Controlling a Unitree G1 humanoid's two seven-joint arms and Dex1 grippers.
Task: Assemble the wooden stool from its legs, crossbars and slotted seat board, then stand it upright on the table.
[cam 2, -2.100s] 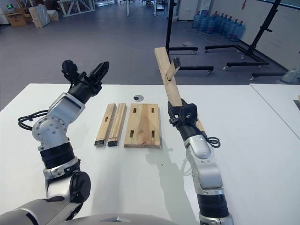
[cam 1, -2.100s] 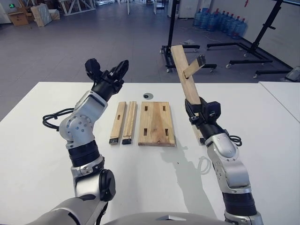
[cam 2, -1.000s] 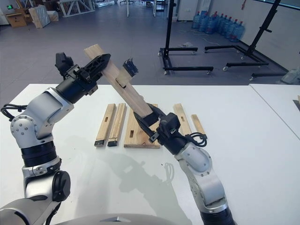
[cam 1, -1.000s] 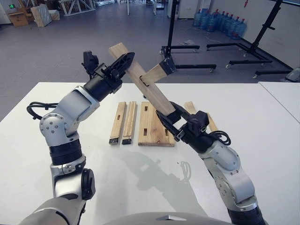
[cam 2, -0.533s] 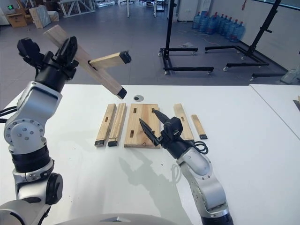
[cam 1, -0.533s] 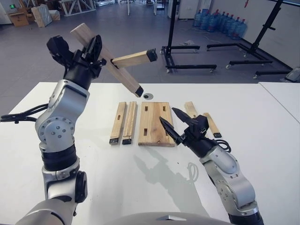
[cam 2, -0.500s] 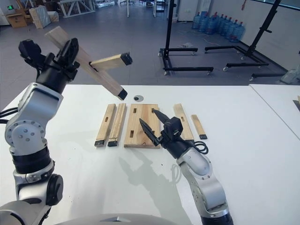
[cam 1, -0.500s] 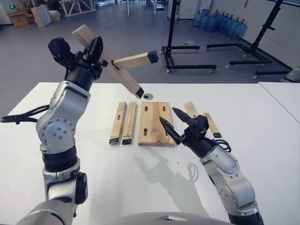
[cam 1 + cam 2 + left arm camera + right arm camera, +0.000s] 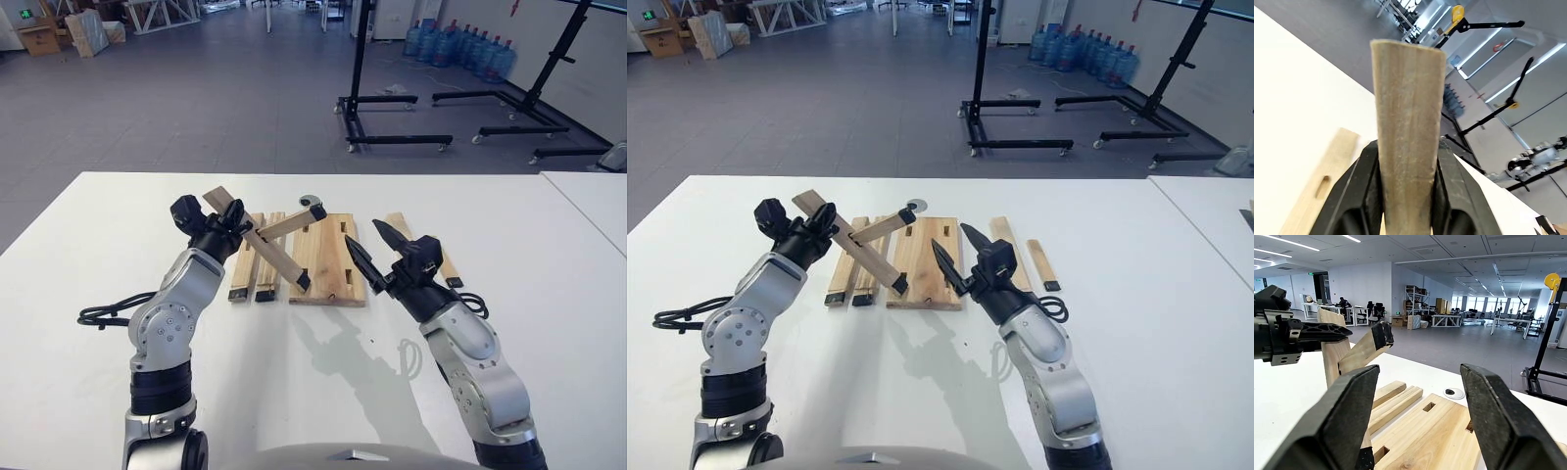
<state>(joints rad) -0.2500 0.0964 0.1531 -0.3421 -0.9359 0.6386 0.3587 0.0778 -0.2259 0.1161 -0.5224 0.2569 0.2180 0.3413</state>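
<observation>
Left of the seat board, we recorded one leg with crossbar fitted, clamped at its top in the left gripper, long axis slanting down toward the board's left edge; the right gripper hung part open and empty above the board's right side.

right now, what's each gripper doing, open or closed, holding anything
Left gripper: closed on the wooden leg, which has a crossbar slotted into it.
Right gripper: open, holding nothing.

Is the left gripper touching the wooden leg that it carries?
Touching. In the left wrist view the left gripper has both fingers pressed against the sides of the leg.
</observation>
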